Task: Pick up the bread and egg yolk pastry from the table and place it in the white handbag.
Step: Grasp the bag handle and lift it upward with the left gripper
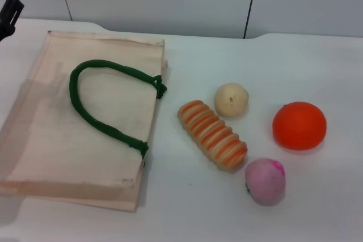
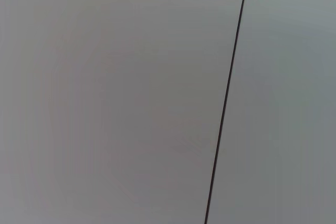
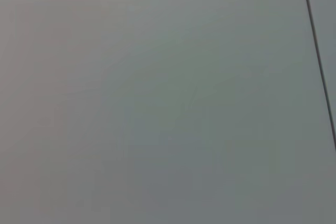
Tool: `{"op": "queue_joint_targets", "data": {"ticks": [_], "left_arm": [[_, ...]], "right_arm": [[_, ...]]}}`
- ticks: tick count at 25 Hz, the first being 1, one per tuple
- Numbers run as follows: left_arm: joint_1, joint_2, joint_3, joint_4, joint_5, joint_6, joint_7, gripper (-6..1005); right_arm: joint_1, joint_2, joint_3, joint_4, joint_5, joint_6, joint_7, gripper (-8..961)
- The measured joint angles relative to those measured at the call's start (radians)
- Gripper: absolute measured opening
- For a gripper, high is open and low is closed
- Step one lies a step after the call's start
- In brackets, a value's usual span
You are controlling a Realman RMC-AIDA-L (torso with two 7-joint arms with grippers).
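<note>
Bread [image 1: 212, 135] and egg yolk pastry [image 1: 231, 100] lay beside white handbag [image 1: 79, 123]; left gripper [image 1: 9, 5] parked far-left, fingers unclear.

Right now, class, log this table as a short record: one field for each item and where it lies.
bag: lying flat on the table's left side, green handles on top
bread: right of the bag, apart from it, lying at a slant
pastry: just behind the bread's far end
orange ball: far right
pink ball: nearest, by the bread's near end
left pincer: at the far-left edge, touching nothing
</note>
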Motion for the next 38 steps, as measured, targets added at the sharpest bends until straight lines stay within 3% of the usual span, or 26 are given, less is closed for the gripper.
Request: {"op": "queue_joint_targets", "data": {"ticks": [13, 18, 23, 30, 35, 38], "left_arm": [[-0.003, 0.001, 0.002, 0.0, 0.005, 0.007, -0.011, 850], [-0.01, 0.011, 0.004, 0.009, 0.106, 0.042, -0.131, 849], [-0.008, 0.03, 0.005, 0.145, 0.326, 0.053, -0.513, 847], [-0.007, 0.027, 0.005, 0.48, 0.721, 0.05, -1.163, 845], [-0.046, 0.03, 0.005, 0.651, 1.05, 0.041, -1.563, 844], [-0.082, 0.034, 0.005, 0.706, 1.233, 0.016, -1.702, 843]], "right_arm": [[0.0, -0.001, 0.0, -0.001, 0.0, 0.001, 0.0, 848], [-0.007, -0.001, 0.0, -0.003, 0.0, 0.002, 0.0, 848], [-0.013, -0.003, 0.0, -0.004, 0.0, 0.002, -0.003, 847], [-0.012, -0.003, 0.0, -0.005, 0.0, 0.002, -0.004, 847], [-0.009, -0.003, 0.0, -0.005, 0.0, 0.001, -0.003, 847], [-0.008, -0.003, 0.0, -0.005, 0.0, 0.001, -0.003, 847]]}}
